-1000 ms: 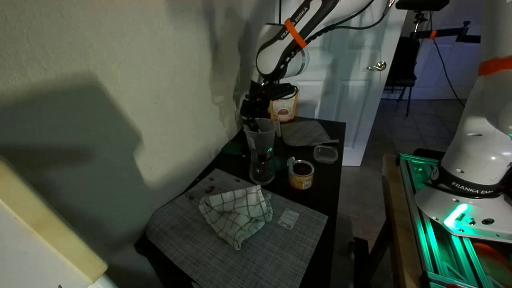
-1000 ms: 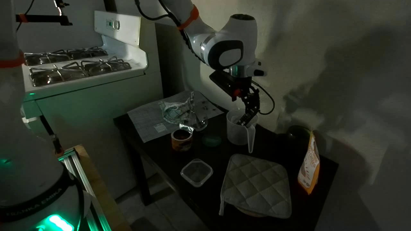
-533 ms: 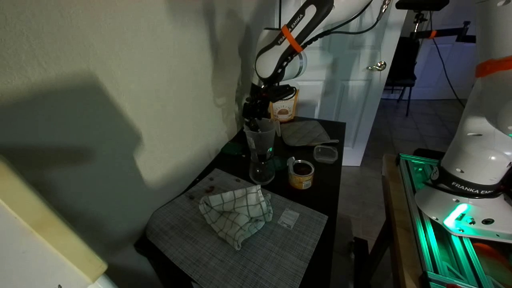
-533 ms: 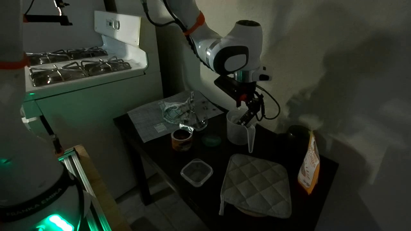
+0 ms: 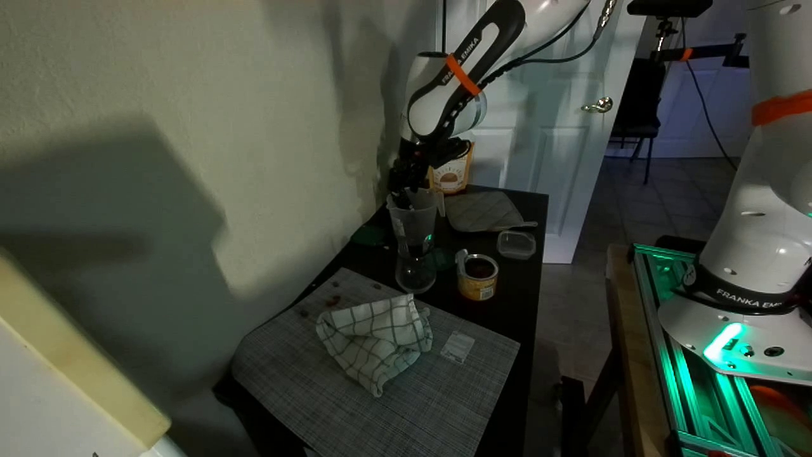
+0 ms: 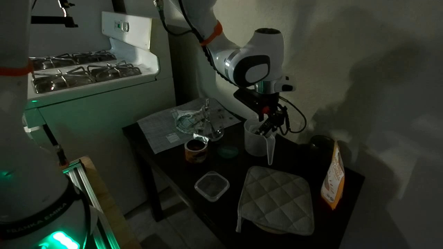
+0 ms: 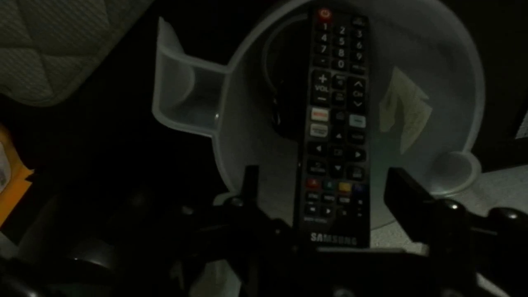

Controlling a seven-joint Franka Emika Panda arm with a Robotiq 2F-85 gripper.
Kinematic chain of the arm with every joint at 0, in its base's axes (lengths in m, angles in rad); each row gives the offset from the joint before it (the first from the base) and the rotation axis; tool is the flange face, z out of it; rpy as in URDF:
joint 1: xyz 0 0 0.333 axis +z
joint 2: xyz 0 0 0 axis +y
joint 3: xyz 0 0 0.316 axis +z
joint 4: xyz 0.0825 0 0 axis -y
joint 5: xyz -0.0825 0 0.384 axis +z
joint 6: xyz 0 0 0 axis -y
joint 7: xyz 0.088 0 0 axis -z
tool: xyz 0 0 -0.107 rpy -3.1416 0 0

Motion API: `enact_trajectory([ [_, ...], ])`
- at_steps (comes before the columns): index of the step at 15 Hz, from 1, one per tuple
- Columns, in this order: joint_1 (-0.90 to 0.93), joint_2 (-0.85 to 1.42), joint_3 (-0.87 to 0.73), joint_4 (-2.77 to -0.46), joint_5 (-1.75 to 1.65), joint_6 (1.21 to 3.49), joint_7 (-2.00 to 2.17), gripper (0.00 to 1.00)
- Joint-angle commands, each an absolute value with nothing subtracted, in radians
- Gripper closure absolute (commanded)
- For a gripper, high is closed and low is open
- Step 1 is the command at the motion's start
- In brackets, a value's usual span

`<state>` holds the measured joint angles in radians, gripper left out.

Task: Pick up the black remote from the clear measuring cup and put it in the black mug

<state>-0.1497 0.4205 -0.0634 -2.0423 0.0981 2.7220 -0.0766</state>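
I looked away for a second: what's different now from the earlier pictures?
The gripper has come down toward the clear measuring cup and the black remote leaning in it. Nothing has been grasped: the wrist view shows its fingers apart, either side of the remote. The remote, cup, can, towel and pot holder stayed put.

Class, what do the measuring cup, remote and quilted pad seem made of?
Measuring cup: probably frosted plastic; its translucent wall looks cloudy.
Remote: likely plastic; its black casing looks smooth.
Quilted pad: apparently matte fabric, with stitched diamond seams.
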Motion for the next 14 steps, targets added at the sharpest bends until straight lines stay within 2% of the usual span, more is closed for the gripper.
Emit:
enact_trajectory([
  [1, -0.112, 0.441, -0.093, -2.042, 0.057, 2.791, -0.003, 0.23],
  [5, -0.065, 0.45, -0.122, -2.052, 0.013, 2.856, 0.063, 0.38],
  [6, -0.053, 0.453, -0.129, -2.052, 0.003, 2.864, 0.077, 0.55],
  [7, -0.044, 0.456, -0.135, -2.053, -0.006, 2.87, 0.086, 0.62],
  [8, -0.036, 0.455, -0.142, -2.058, -0.015, 2.875, 0.092, 0.64],
  [10, -0.021, 0.457, -0.155, -2.061, -0.029, 2.88, 0.104, 0.77],
  [14, 0.003, 0.395, -0.184, -2.115, -0.074, 2.879, 0.099, 0.77],
])
